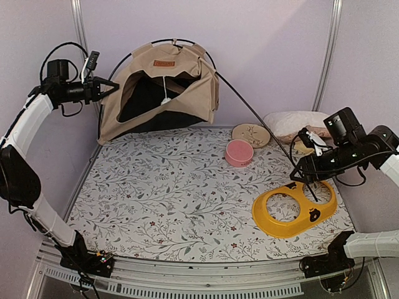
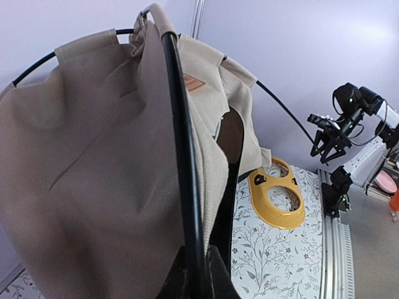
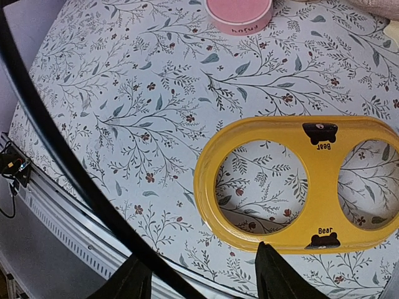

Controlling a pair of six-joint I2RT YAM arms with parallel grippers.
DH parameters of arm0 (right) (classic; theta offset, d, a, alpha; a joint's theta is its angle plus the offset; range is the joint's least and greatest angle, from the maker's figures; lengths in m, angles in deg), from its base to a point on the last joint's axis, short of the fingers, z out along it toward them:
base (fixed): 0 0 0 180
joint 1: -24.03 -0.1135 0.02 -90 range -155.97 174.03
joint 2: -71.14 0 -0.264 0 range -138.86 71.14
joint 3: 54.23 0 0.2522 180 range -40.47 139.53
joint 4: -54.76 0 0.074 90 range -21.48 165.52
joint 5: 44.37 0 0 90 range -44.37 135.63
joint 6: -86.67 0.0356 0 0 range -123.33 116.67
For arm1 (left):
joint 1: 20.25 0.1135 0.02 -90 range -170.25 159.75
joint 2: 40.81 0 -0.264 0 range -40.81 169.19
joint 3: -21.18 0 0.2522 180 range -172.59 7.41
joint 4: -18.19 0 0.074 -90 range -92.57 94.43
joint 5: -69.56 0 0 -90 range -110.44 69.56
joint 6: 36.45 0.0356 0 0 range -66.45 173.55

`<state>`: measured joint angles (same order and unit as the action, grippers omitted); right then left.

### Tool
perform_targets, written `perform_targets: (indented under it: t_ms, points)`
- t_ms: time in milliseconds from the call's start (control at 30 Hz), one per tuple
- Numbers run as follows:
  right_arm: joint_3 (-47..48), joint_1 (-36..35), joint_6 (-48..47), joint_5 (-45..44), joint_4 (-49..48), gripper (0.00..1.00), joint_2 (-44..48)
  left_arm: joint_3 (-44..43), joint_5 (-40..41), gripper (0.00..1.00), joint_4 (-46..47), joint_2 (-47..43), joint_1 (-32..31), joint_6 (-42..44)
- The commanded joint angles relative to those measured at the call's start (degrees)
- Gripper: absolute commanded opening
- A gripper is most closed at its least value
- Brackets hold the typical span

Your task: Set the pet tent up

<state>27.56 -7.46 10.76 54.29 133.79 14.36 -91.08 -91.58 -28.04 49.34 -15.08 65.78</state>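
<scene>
At the far left corner of the bench (image 1: 162, 199), the pet tent (image 1: 163, 87) raised, tan fabric draped over arched rods, dark opening turned toward the near edge. On its left side, the left gripper (image 1: 111, 83) clamped tight on a black pole (image 2: 181, 156) (fingers barely showing in the wrist view). Near the right edge, above the yellow feeder tray (image 1: 293, 212), the right gripper (image 1: 310, 179) with fingers (image 3: 269, 274) apart, a long pole (image 3: 62, 156) passing between them. Just beyond the tray, a pink bowl (image 1: 239, 152).

1 pet tent (image 1: 187, 93), 1 pink bowl (image 1: 239, 152), 1 yellow 2-hole stand (image 1: 277, 228), 1 plate (image 1: 250, 134), 1 pillow (image 1: 290, 121)
</scene>
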Motion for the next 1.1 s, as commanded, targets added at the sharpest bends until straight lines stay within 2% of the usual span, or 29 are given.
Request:
perform_targets:
  t_ms: [0,167,400,600,767,900,967,1067]
  points:
    - [3.88,-0.53,1.3,-2.36,3.77,0.58,-0.87,-2.28,-1.64,0.0,1.46,0.37,0.59,1.21]
    - [3.94,-1.7,2.59,-2.42,5.13,0.56,-0.56,-2.47,-1.6,0.0,1.4,0.6,0.57,1.2]
    - [4.69,-4.89,4.02,-2.26,6.82,0.46,-1.51,-2.49,-1.3,0.0,1.44,0.89,0.61,1.12]
    - [5.57,-8.11,6.45,-3.31,9.12,0.42,-1.99,-2.69,-1.37,0.0,1.44,1.25,0.63,0.98]
    - [5.81,-10.47,7.85,-4.17,10.99,0.33,-2.53,-2.79,-1.12,0.0,1.44,1.5,0.62,1.07]
    - [5.72,-11.44,8.58,-4.18,11.77,0.21,-2.55,-3.02,-1.33,0.0,1.44,1.99,0.63,0.95]
    - [5.63,-11.62,8.31,-3.02,11.37,0.02,-2.75,-3.08,-1.25,0.0,1.44,2.26,0.53,0.8]
    - [6.05,-12.46,7.61,0.84,8.51,0.0,-3.12,-2.22,-0.66,0.0,3.27,2.26,-0.09,-1.48]
